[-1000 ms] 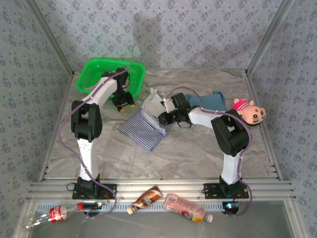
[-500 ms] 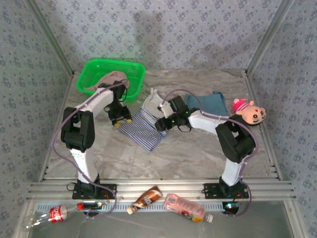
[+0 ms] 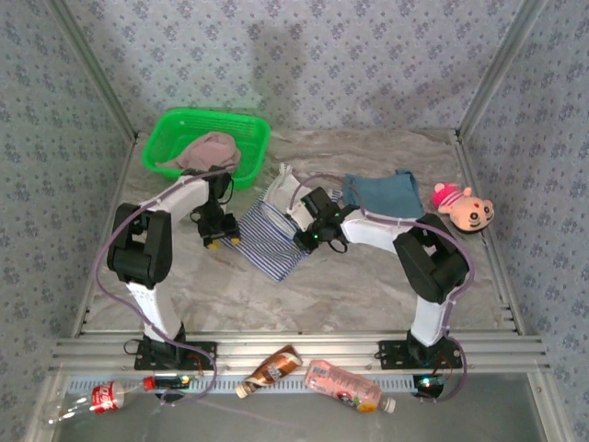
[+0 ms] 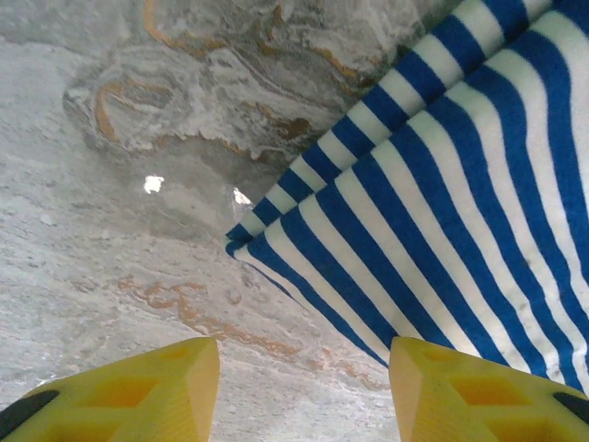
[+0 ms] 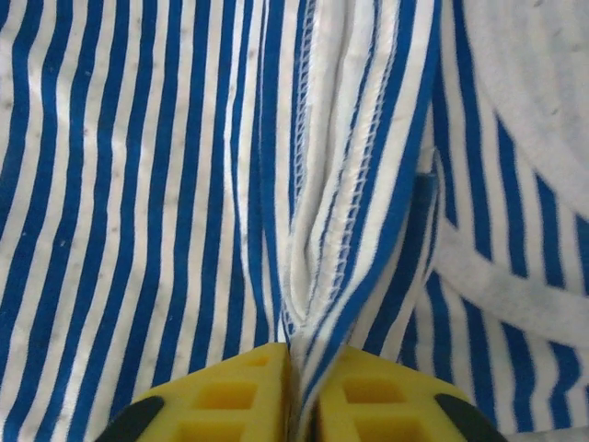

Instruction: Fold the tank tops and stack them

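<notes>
The navy-and-white striped tank top (image 3: 267, 235) lies mid-table, partly folded. My right gripper (image 3: 309, 238) is shut on a pinched fold of its right edge; the right wrist view shows the striped tank top (image 5: 184, 184) bunched up between my right gripper's (image 5: 304, 391) yellow fingers. My left gripper (image 3: 213, 238) hangs open low over the marble beside the shirt's left corner; in the left wrist view the striped corner (image 4: 248, 241) lies ahead of my open left gripper (image 4: 304, 382). The teal-blue tank top (image 3: 377, 193) lies folded at the back right. The dusty pink tank top (image 3: 204, 152) sits in the green basket (image 3: 175, 129).
A pink plush toy (image 3: 465, 209) lies at the right edge. Three bottles (image 3: 342, 387) lie on the metal rail at the front. Patterned walls and a metal frame enclose the table.
My left gripper came down from the basket to the shirt's left corner. My right gripper slid slightly toward the front along the striped top, opened, then shut on a fold of it.
</notes>
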Robot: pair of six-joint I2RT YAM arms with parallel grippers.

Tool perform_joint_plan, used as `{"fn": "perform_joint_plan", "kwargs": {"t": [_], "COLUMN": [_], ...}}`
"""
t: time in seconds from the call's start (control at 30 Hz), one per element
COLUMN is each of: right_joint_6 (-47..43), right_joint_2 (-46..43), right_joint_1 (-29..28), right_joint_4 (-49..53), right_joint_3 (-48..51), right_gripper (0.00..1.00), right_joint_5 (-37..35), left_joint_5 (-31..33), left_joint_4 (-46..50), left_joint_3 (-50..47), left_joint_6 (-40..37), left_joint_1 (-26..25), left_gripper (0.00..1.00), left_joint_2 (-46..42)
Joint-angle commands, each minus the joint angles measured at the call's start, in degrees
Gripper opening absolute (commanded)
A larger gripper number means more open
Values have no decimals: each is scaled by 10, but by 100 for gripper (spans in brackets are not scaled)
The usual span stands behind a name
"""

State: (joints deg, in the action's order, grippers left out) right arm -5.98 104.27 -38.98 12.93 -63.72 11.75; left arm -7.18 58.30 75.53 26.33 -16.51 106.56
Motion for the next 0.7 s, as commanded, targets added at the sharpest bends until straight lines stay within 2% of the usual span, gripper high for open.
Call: {"fn": "perform_joint_plan", "kwargs": {"t": [0.0, 0.13, 0.43, 0.67], "right_joint_6": [-8, -16, -5, -16], "right_joint_2": [4, 17, 66, 18], "right_joint_1": [6, 11, 34, 38], "right_joint_4": [8, 13, 27, 28], "right_joint_3": [-27, -30, -41, -66], "right_gripper": [11, 11, 19, 47], "right_joint_5": [-16, -37, -69, -97], "left_joint_5": [26, 38, 45, 29], "left_joint_4": [3, 2, 4, 10], "left_joint_3": [-7, -11, -18, 1], "left_joint_6": [-26, -33, -30, 3], "left_joint_1": [2, 4, 10, 15], "left_gripper": [50, 50, 49, 49], "left_joint_2": [10, 16, 16, -24]}}
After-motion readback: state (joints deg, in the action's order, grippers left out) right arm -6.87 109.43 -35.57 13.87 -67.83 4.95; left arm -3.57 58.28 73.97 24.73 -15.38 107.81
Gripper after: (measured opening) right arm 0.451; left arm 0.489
